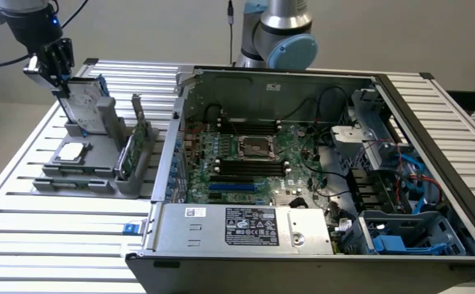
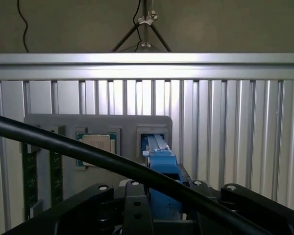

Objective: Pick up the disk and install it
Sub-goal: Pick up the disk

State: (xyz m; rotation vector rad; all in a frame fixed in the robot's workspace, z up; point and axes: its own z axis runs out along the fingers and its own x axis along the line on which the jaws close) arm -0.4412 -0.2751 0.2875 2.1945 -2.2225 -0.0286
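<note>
The disk [image 1: 83, 104] stands on edge at the exterior view's far left, a silver-grey drive in a blue carrier. Its lower end sits at the slot of the grey holder [image 1: 90, 174]. My gripper [image 1: 60, 76] comes down from above and is shut on the disk's upper edge. In the wrist view, the blue carrier edge of the disk [image 2: 159, 156] runs from the holder's slot up between the jaws of my gripper [image 2: 161, 193]. A black cable [image 2: 88, 156] crosses in front and hides part of the holder.
The holder also carries a small square silver chip [image 1: 72, 152] and an upright green circuit card [image 1: 132, 147]. An open computer case [image 1: 190, 122] lies to the exterior view's right, with blue drive bays [image 1: 401, 239] at its near right corner. Everything rests on a slatted aluminium table [image 1: 49, 245].
</note>
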